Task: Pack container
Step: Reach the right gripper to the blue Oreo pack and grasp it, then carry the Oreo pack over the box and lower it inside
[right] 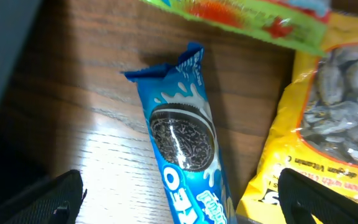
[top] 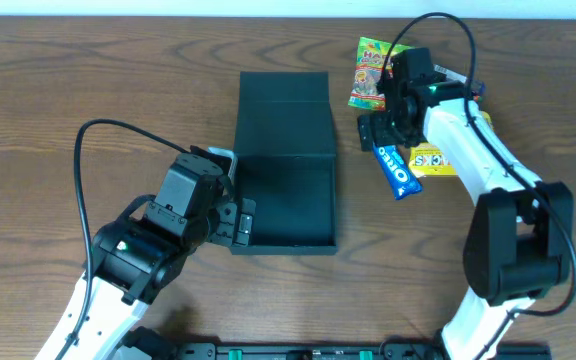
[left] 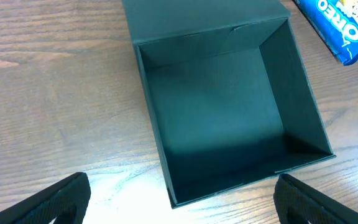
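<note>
One container (top: 288,205) sat mid-table, its lid (top: 284,105) lying flat open on the far side. Four snack packets lay right of the container, among them one blue Oreo packet (top: 396,168) nearest, one yellow packet (top: 440,160) beyond that, and one green gummy packet (top: 370,72) off the lid's right edge.

Two arms were in view. The left gripper (top: 243,222) hovered at the container's near-left corner, jaws wide apart. The right gripper (top: 376,137) hung just right of the container, above the Oreo packet, jaws likewise spread.
</note>
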You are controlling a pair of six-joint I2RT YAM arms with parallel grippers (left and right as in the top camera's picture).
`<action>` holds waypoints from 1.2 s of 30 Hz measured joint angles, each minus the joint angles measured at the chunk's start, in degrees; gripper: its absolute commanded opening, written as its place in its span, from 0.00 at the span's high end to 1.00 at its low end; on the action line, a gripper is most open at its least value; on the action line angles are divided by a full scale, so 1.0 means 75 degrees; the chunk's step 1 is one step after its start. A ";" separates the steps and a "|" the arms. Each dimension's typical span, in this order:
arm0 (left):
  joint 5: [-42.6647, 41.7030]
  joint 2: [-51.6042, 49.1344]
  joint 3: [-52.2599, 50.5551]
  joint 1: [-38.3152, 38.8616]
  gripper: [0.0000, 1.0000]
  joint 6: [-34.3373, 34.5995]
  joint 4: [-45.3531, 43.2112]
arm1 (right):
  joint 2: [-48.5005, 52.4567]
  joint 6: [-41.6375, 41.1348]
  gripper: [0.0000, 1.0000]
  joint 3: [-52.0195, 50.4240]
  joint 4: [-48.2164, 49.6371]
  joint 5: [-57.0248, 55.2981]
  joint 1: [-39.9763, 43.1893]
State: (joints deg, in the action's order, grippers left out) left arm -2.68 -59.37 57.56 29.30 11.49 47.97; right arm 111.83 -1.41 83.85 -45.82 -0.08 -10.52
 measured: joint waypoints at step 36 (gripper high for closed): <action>0.0160 0.0003 0.0000 0.0000 0.05 -0.0195 -0.0064 | 0.1189 -0.0536 0.74 0.0968 -0.1443 -0.0125 -0.0003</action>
State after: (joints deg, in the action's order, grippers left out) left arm -1.48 -59.35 57.56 29.30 10.02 47.48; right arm 120.75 -5.43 91.11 -56.64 -1.02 -10.55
